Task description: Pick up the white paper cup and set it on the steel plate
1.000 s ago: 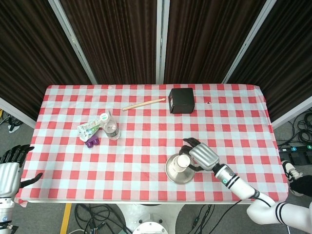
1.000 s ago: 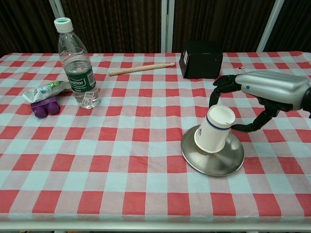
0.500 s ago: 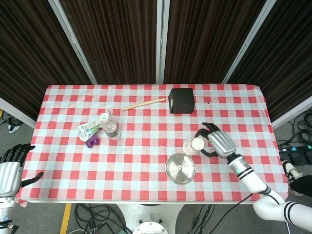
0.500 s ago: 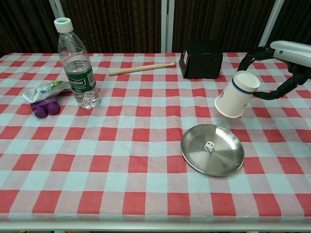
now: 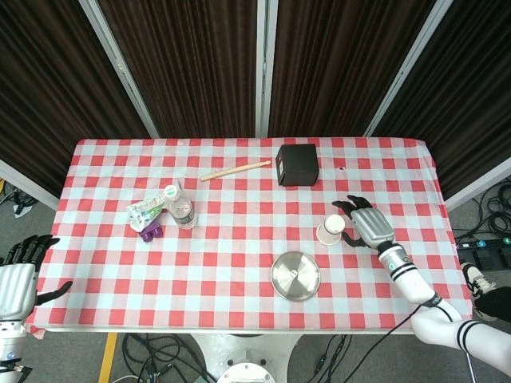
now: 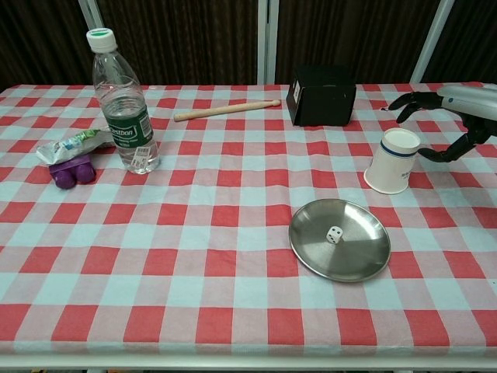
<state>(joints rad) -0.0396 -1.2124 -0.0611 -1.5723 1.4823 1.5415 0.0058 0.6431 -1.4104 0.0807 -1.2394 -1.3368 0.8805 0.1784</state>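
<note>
The white paper cup (image 6: 392,162) (image 5: 330,230), with a blue band, stands mouth down on the checked cloth, to the right of and behind the steel plate (image 6: 359,253) (image 5: 304,284). A small white die (image 6: 333,234) lies on the plate. My right hand (image 6: 450,116) (image 5: 369,226) hovers just right of the cup with its fingers spread; the thumb reaches toward the cup's side and does not grip it. My left hand (image 5: 17,275) hangs off the table's near left corner, fingers apart and empty.
A water bottle (image 6: 124,105) stands at the left with a purple object (image 6: 71,169) and a crumpled packet (image 6: 74,144) beside it. A black box (image 6: 321,95) and a wooden stick (image 6: 225,110) lie toward the back.
My right hand lifted the cup off the plate, uncovering the die, carried it right and back, set it on the cloth and spread its fingers. The left hand stayed put.
</note>
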